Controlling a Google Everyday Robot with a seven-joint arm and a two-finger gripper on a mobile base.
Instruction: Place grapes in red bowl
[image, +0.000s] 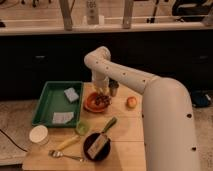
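Gripper (102, 91) poised directly over red bowl (90, 104) at table (131, 131) centre; how far it is open cannot be told. Grapes (103, 99) lie inside the bowl, toward its right side, beneath the gripper.

hand (101, 89) over red bowl (89, 104), partly hiding grapes (104, 99), arm (165, 125) cropped at bottom

no readable words or numbers anywhere; dark marks on the white card (91, 10) at the back, not legible. gripper (102, 92) low over the red bowl (89, 104), just above the grapes (103, 99).
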